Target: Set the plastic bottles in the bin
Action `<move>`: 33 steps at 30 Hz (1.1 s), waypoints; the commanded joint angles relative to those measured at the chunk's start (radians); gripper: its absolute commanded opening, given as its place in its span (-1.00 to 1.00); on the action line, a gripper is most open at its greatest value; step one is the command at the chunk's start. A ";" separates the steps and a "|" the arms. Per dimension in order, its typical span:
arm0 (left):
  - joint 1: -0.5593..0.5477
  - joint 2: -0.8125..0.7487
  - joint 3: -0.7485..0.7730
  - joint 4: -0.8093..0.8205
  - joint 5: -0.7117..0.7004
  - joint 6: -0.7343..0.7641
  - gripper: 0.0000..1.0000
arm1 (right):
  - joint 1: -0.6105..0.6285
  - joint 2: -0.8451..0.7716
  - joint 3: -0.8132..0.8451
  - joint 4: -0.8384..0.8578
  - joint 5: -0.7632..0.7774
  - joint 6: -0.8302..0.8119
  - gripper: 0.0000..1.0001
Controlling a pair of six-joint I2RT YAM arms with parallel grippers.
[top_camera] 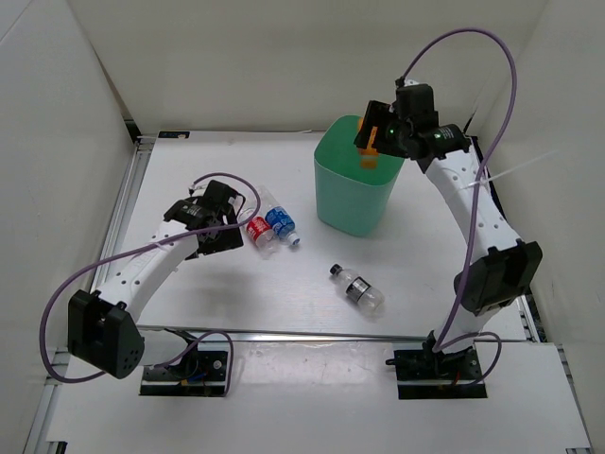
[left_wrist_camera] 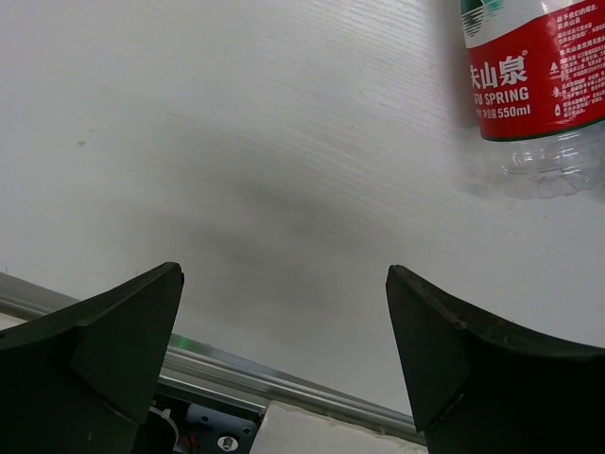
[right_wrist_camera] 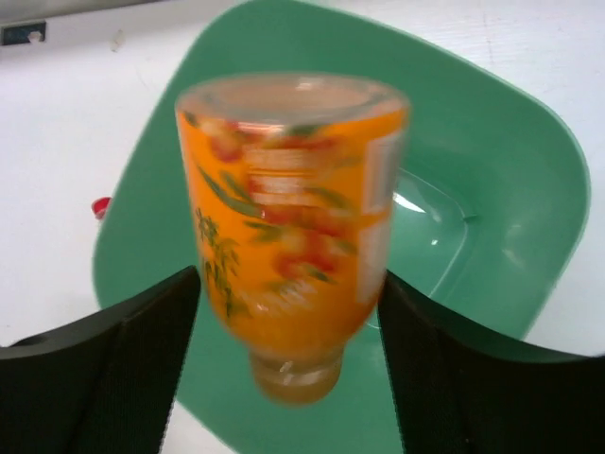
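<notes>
Right wrist: right pincer (right_wrist_camera: 288, 288) part-open around blurred orange bottle (right_wrist_camera: 284, 208), over bin (right_wrist_camera: 529, 161).

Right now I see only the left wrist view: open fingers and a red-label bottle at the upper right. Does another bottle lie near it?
Observer: Yes, a blue-label bottle lies close beside the red-label bottle, on the side facing the bin.
Operator: Where is the right gripper?
Observer: The right gripper is over the bin's mouth, with an orange bottle between its fingers, cap down. The picture is blurred, so I cannot tell the grip.
Operator: Any bottle more?
Observer: A dark-label bottle lies alone, nearer the robot than the bin.
</notes>
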State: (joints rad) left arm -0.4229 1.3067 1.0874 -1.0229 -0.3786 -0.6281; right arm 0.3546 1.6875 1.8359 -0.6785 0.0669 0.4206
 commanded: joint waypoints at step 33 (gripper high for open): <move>-0.005 0.074 0.075 -0.023 0.089 -0.093 1.00 | 0.352 -0.704 -1.037 0.065 -0.171 -0.528 0.85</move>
State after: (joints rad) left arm -0.4229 1.3933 1.1133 -1.0565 -0.3065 -0.7147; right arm 0.6830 0.9470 0.8310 -0.6979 -0.0658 -0.0208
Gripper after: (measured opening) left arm 1.000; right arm 0.924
